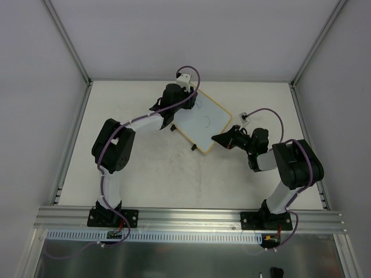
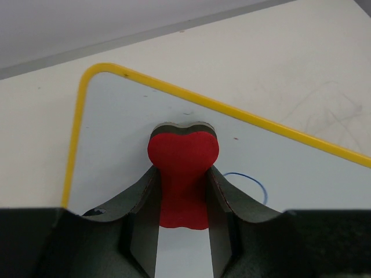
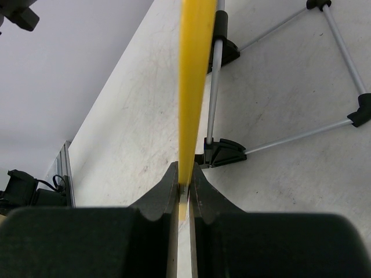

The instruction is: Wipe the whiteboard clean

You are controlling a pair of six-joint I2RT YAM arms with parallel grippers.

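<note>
The whiteboard, white with a yellow frame, stands tilted at the table's middle back. My left gripper is shut on the red eraser and presses it onto the board's upper left part. A blue curved pen mark lies just right of the eraser, and a faint mark shows on the board from above. My right gripper is shut on the board's yellow edge at its right corner, seen edge-on. The board's black feet and thin metal legs stand behind it.
The table is off-white with scuff marks. Grey walls stand at the back and both sides. A metal rail runs along the near edge with both arm bases bolted on it.
</note>
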